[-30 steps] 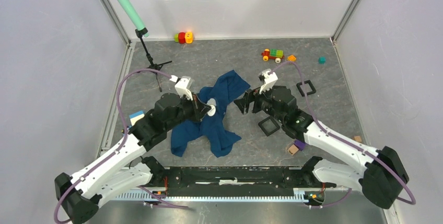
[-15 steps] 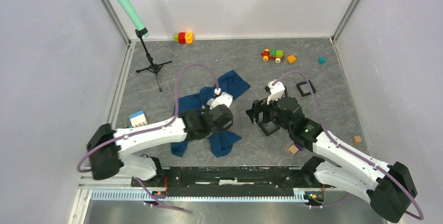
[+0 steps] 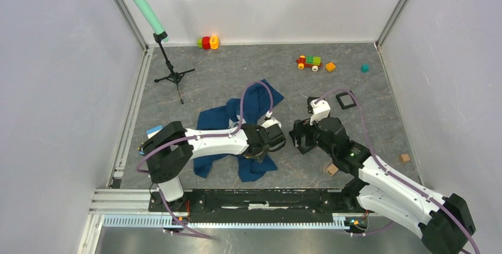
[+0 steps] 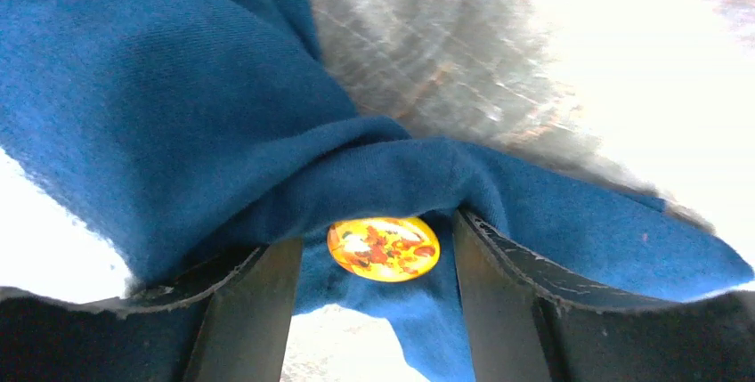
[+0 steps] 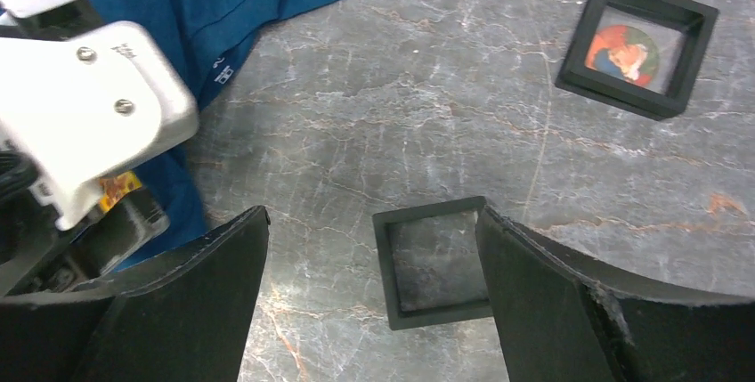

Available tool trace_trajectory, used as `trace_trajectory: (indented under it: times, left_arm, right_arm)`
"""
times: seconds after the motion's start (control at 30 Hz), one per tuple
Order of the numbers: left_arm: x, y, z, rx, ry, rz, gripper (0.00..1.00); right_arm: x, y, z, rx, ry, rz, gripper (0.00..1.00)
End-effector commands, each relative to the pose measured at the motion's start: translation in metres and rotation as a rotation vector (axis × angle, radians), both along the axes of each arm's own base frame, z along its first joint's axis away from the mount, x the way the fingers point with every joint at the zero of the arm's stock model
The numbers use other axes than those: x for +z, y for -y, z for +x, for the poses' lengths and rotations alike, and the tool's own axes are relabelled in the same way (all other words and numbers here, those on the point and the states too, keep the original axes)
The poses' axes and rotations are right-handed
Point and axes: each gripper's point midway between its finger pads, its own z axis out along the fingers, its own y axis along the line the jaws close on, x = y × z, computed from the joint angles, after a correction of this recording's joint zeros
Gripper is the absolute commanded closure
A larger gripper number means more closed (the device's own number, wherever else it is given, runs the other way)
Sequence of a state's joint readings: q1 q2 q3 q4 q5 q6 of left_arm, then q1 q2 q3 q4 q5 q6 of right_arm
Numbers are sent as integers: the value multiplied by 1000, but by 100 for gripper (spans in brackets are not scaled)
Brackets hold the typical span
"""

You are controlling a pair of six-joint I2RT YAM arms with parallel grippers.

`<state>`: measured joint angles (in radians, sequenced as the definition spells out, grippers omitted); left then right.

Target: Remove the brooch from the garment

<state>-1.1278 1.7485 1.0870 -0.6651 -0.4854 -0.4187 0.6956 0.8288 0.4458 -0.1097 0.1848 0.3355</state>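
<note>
The garment (image 3: 228, 121), a dark blue T-shirt, lies crumpled in the middle of the table. A round yellow-and-orange brooch (image 4: 383, 248) sits on a fold of its cloth (image 4: 178, 115). My left gripper (image 4: 367, 244) is open astride the brooch, one finger on each side with a gap on both. In the top view it (image 3: 260, 149) points down at the garment's near right part. My right gripper (image 5: 372, 215) is open above the bare table, its right finger over an empty black square frame (image 5: 436, 262). It (image 3: 294, 138) hangs just right of the left gripper.
A second black frame (image 5: 637, 44) holding a red picture disc lies further back right (image 3: 346, 100). A green wand on a tripod (image 3: 173, 77) stands back left. Toy blocks (image 3: 207, 42), a toy train (image 3: 309, 61) and small cubes (image 3: 365, 68) line the back. A wooden block (image 3: 332, 170) lies near right.
The left arm has swung from the garment's left side across to its near right part and its jaws have opened. The right arm has drawn back toward the near edge.
</note>
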Motion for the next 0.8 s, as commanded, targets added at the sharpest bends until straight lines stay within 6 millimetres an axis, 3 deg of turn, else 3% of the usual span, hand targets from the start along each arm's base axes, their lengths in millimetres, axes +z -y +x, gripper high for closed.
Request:
trace_trajectory:
  times: [0.0,0.2,0.53,0.77]
  left_arm:
    - [32,36,-9,-63,-58,-231,31]
    - [53,21,-12,-44,-73,-324,27]
    - [43,22,-13,-83,-124,-364,25]
    - [33,21,-10,-94,-125,-346,19]
  right_arm:
    - [5,13,5,-57,31,-7,9]
    - [-6,12,1,-32,-3,-21,6]
    - [-25,18,-2,-52,-87,-69,2]
    - [-41,31,-2,-35,-203,-218,2]
